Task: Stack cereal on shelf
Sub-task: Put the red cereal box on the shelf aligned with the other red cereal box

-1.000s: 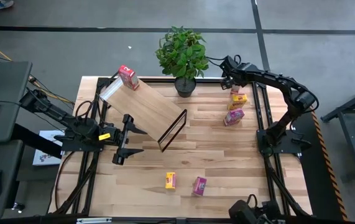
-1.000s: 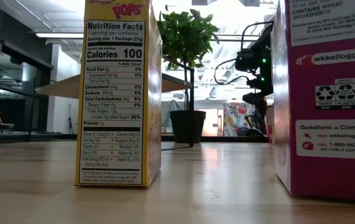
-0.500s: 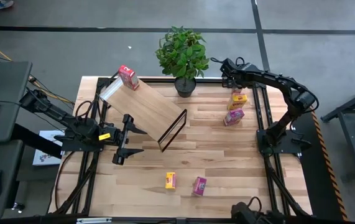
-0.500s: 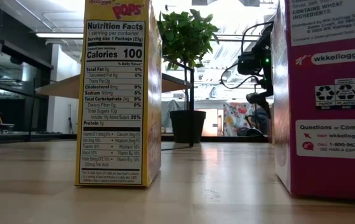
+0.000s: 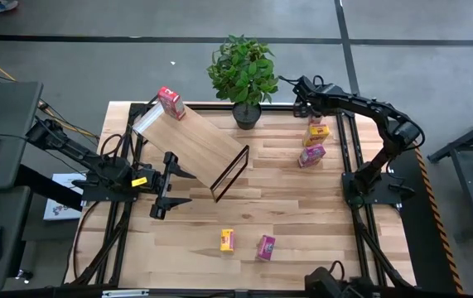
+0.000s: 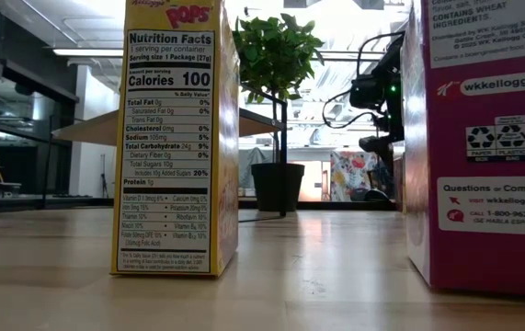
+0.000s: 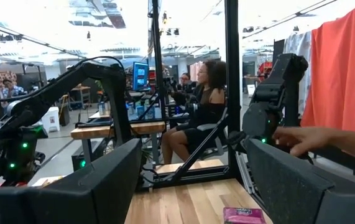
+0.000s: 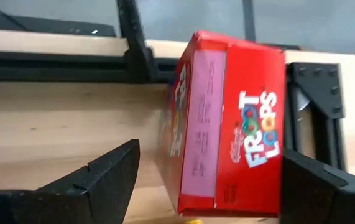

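Observation:
A red cereal box (image 8: 233, 149) stands on the table near its far right corner, also seen as the red box (image 5: 316, 121) from above. My right gripper (image 8: 209, 155) is open, one finger on either side of this box; whether a finger touches it I cannot tell. Another red box (image 5: 170, 103) rests on the upper end of the slanted wooden shelf (image 5: 195, 142). A yellow box (image 5: 320, 131) and a pink box (image 5: 311, 156) lie near the right gripper (image 5: 309, 108). My left gripper (image 5: 170, 184) waits open beside the shelf's near side.
A yellow box (image 5: 227, 239) and a pink box (image 5: 266, 246) stand near the table's near edge, close to the low camera. A potted plant (image 5: 243, 74) stands at the far edge between shelf and right arm. A person's hand (image 7: 314, 140) shows beyond the table's near edge.
My right gripper has shifted slightly toward the table's near edge, above the red box. The boxes, the shelf and the left arm have kept still.

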Action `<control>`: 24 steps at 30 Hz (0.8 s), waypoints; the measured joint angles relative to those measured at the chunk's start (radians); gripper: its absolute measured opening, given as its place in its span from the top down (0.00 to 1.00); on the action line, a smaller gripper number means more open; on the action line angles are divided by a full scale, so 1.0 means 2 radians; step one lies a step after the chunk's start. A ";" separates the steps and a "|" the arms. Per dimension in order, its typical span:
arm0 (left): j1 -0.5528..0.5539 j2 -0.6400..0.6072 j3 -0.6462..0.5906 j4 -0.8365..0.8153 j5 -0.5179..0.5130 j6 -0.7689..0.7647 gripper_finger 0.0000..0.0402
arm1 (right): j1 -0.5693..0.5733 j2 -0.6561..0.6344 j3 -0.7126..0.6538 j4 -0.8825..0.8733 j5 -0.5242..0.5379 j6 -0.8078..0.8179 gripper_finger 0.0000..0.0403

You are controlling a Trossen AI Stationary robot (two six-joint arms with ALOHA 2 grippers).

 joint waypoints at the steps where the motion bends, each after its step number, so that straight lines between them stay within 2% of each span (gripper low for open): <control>1: 0.000 0.000 0.000 0.000 0.000 0.000 0.29 | 0.000 0.000 0.000 0.000 -0.008 0.005 0.22; 7: 0.000 0.000 0.000 0.000 0.000 -0.001 0.29 | 0.000 0.000 0.000 0.007 -0.042 0.004 0.22; 18: 0.000 0.000 0.000 -0.001 0.000 0.000 0.29 | 0.000 0.000 0.000 0.052 -0.033 -0.005 0.22; 24: 0.000 0.000 0.000 -0.001 0.000 0.000 0.29 | 0.000 0.000 0.000 0.047 -0.001 0.000 0.22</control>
